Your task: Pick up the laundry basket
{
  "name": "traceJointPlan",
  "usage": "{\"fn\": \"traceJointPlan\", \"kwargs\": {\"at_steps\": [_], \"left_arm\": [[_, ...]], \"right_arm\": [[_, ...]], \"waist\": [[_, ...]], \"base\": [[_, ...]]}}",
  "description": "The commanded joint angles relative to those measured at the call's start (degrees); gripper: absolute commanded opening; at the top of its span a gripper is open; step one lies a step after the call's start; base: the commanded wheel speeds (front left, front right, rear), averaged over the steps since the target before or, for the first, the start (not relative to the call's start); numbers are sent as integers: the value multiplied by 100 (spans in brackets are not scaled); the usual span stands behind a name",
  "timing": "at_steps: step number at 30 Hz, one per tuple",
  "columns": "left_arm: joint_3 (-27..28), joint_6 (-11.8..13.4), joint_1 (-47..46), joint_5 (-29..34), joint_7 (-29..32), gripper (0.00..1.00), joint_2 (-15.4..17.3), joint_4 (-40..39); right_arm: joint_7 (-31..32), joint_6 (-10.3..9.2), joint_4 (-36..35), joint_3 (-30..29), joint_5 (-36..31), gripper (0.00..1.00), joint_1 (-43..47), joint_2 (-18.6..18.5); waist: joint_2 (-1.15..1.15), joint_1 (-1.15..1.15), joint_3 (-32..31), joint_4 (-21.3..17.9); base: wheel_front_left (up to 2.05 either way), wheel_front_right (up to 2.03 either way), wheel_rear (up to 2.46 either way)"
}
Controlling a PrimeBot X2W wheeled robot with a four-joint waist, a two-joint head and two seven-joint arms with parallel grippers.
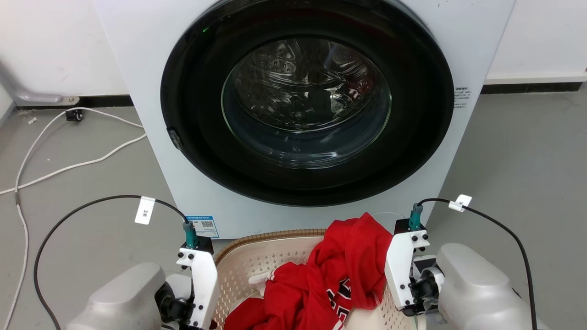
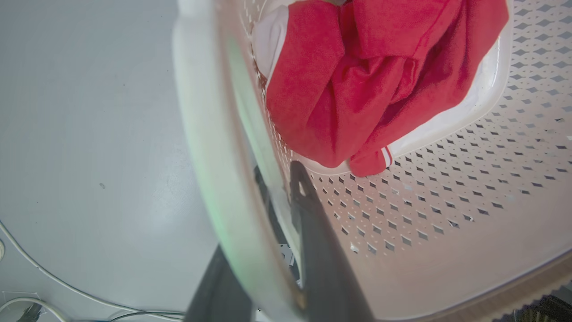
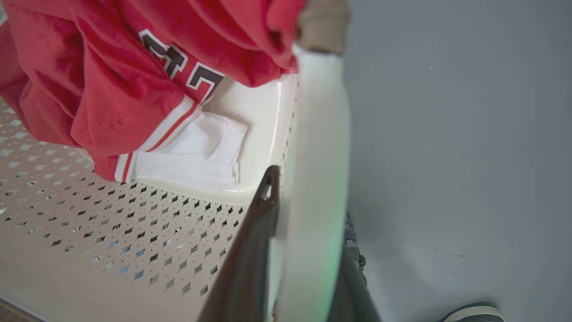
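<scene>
Lift with left claw [image 2: 279, 179] and right claw [image 3: 304, 192] together, same rate and level, to avoid tilting or twisting basket [image 1: 275, 238] out of either pinch. Keep squeeze firm against likely flex of thin plastic. Go straight up, clear of washer [image 1: 146, 91] front.

Left: nearly closed, gripping basket side. One finger inside on perforated wall at lower centre of wrist frame, other outside past white handle [image 2: 201, 134]. Right: same narrow gap, pinching opposite side, inner finger on wall, outer behind handle. Cannot tell how hard either pinch is.

Basket at bottom centre of head frame, just before washer. Red shirt [image 1: 348, 270] heaped inside, spilling over rim near right claw; mind slipping cloth. Grey floor [image 1: 527, 160] around.
</scene>
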Motion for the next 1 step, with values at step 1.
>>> {"fn": "traceJointPlan", "kwargs": {"at_steps": [1], "left_arm": [[-50, 6, -34, 52, 32, 0, 143, 88]], "right_arm": [[-7, 16, 32, 43, -4, 0, -122, -146]], "waist": [[0, 0, -1, -1]], "base": [[0, 0, 0]]}}
